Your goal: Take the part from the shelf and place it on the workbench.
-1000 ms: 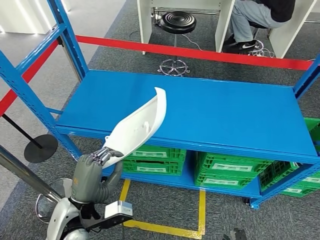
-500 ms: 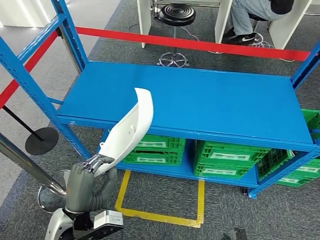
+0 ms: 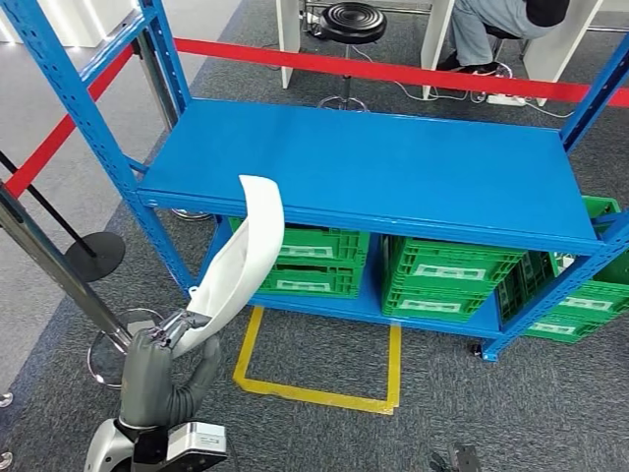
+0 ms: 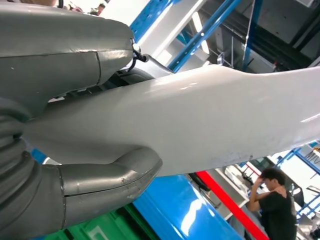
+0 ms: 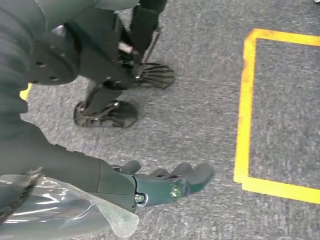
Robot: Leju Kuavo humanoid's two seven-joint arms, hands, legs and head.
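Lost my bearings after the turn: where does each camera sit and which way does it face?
Head view: high on the body, looking down at the blue shelf; left hand holds the white part.
Left wrist view: behind the left hand, facing along the white part.
Right wrist view: on the hanging arm, facing the floor; right hand open.
Head and left wrist views share the part.

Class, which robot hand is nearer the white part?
Left. The left robot hand holds the white part by its lower end; the right robot hand hangs open above the carpet.

Part's (image 4: 211, 120) far end cut off (wrist view); left robot hand (image 3: 152, 369) covers base.
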